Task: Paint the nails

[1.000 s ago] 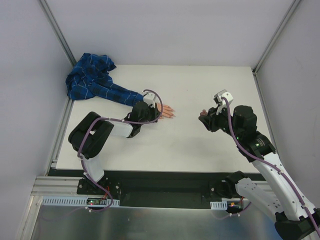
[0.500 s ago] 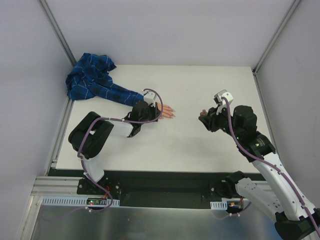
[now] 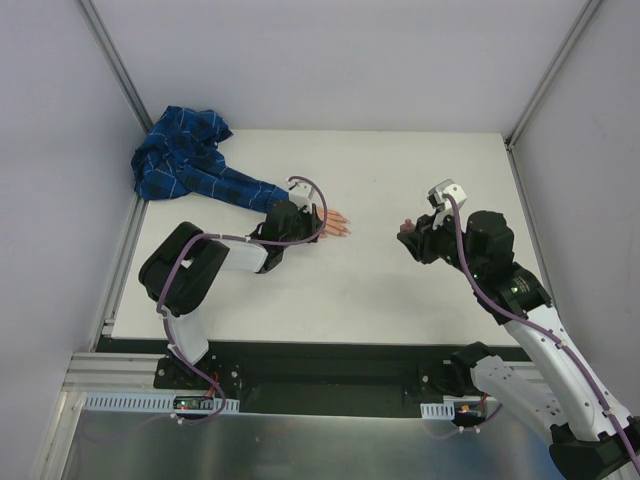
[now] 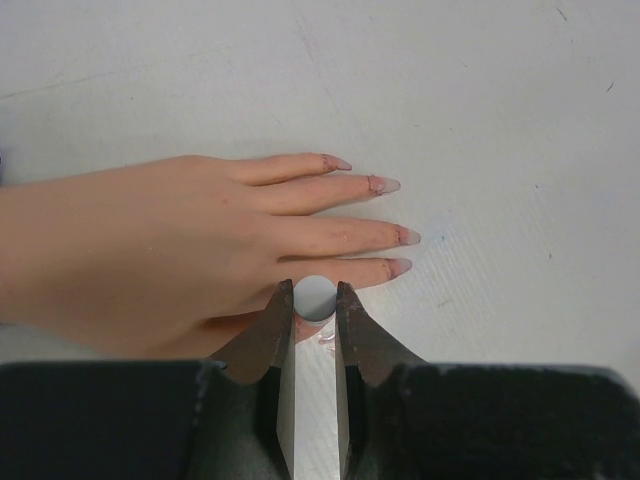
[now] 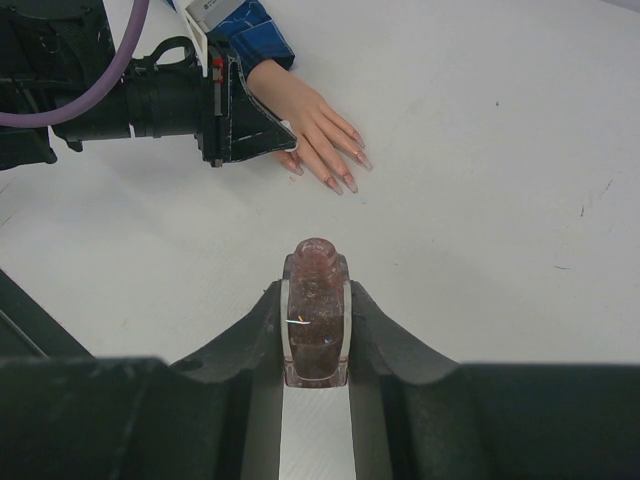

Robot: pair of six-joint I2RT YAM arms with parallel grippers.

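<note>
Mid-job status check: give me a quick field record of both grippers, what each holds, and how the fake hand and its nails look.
left gripper: shut on a small round-ended item, right beside the fake hand
right gripper: shut on the polish bottle, no cap showing, apart from the hand
fake hand: palm down on the table, fingers pointing toward the right arm
nails: long, pale, reddish marks near the base
sleeve: blue plaid, bunched at the far-left corner

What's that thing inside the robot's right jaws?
A small see-through bottle full of dark pinkish stuff is pinched between the jaws of the right gripper. Its far end pokes out. The jaws cover its sides and near end, so any label is hidden.
</note>
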